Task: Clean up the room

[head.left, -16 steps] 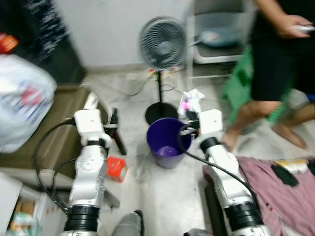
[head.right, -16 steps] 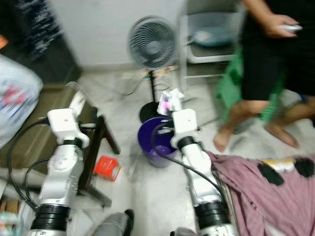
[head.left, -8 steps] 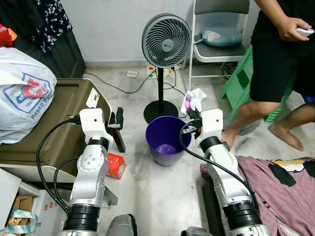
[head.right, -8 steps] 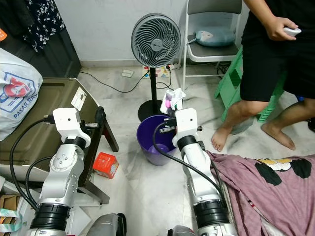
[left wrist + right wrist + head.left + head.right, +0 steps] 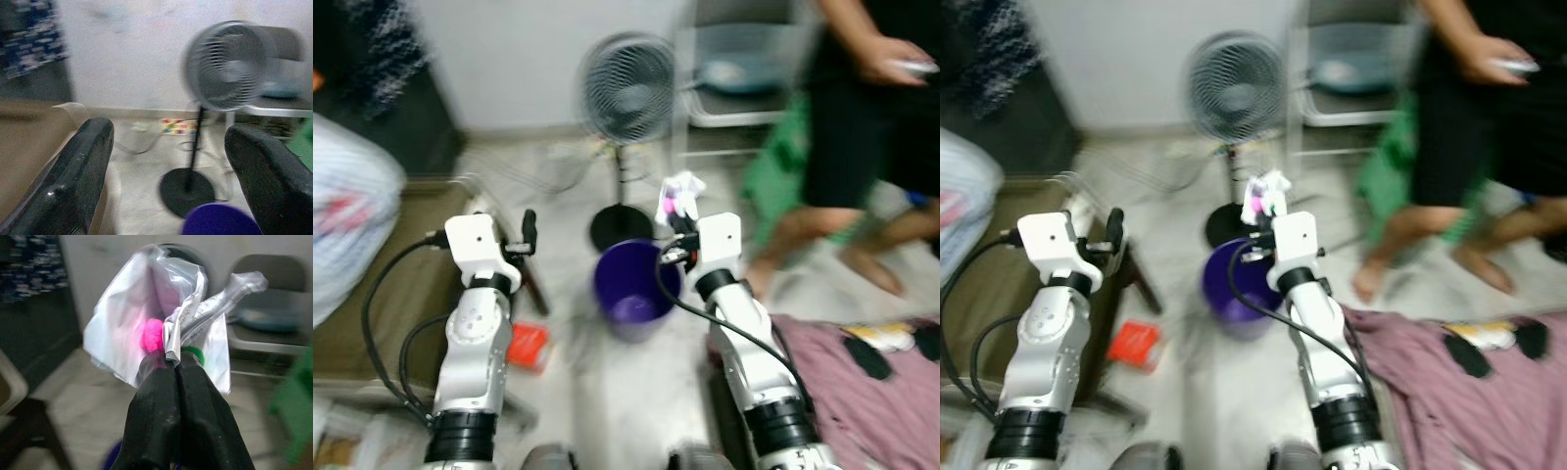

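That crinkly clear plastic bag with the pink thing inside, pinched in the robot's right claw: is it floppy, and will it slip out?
Probably floppy: the crumpled clear plastic bag bunches and flares loosely above the right gripper. Likely light, since a pinch on one bunched part holds it up. Thin film could slip, though the fingers look tightly shut on it.

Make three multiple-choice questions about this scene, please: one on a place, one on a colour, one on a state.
1. Where is the bucket?
A. on the chair
B. on the floor between the two arms
C. on the brown case

2. What colour is the bucket?
A. purple
B. yellow
C. white

3. What is the state of the right gripper?
A. open and empty
B. shut on a plastic bag
C. shut on a red box

Answers: 1 B, it stands on the floor in front of the fan. 2 A, its wall is purple. 3 B, the fingers pinch the bag.
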Controlling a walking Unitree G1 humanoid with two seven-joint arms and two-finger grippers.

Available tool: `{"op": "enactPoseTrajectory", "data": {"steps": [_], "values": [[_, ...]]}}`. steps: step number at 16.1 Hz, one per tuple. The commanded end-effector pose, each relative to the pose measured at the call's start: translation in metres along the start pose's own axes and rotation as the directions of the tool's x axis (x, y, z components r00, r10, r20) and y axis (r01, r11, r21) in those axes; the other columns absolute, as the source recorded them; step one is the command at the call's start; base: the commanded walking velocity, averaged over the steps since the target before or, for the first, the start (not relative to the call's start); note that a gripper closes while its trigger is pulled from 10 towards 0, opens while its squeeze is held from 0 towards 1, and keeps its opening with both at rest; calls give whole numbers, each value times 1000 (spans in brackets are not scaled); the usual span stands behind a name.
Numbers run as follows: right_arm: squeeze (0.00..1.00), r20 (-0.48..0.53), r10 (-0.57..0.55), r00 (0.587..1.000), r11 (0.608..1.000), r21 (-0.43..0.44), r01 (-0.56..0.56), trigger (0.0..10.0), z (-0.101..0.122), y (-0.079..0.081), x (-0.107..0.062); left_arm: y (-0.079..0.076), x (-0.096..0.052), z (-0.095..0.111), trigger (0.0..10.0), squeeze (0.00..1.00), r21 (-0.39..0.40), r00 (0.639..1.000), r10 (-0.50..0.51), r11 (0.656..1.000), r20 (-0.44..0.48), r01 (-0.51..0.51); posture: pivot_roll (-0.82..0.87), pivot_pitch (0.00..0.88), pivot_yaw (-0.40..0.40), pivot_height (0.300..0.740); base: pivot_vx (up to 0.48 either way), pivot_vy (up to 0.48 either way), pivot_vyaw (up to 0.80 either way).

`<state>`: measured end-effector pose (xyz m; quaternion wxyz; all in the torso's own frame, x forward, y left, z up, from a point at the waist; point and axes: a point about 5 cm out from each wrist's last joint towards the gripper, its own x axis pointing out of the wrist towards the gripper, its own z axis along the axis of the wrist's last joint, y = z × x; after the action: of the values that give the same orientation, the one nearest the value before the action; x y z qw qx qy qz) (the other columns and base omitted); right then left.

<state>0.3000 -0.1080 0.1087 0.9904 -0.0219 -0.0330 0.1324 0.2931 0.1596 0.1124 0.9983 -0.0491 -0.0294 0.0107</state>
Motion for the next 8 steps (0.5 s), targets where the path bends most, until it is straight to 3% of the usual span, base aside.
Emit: {"op": "enactPoseTrajectory", "data": {"steps": [1,2,3,4,8], "values": [[0,-24,-20,1000,1000,6,20,10000,-4,-5,-2,-5,-1,-3,10000,0,6,1000,-8,1000,-18,8,15,85,15,740,0,0,0],[0,-25,-22,999,1000,7,22,10000,-5,-5,-2,-4,0,-4,10000,0,13,999,4,1000,-35,-3,14,85,17,740,0,0,0],[0,-27,-23,999,1000,8,24,10000,-5,-6,-2,-4,0,-3,9059,0,0,1000,-5,1000,-19,5,13,85,17,740,0,0,0],[0,-27,-24,999,1000,8,24,10000,-5,-6,-2,-4,0,-3,0,0,-4,1000,-7,1000,-18,7,13,86,16,740,0,0,0],[0,-28,-24,999,1000,6,24,10000,-6,-6,-3,-5,-1,-2,0,0,-6,1000,-1,1000,-13,1,12,86,15,740,0,0,0]]}}
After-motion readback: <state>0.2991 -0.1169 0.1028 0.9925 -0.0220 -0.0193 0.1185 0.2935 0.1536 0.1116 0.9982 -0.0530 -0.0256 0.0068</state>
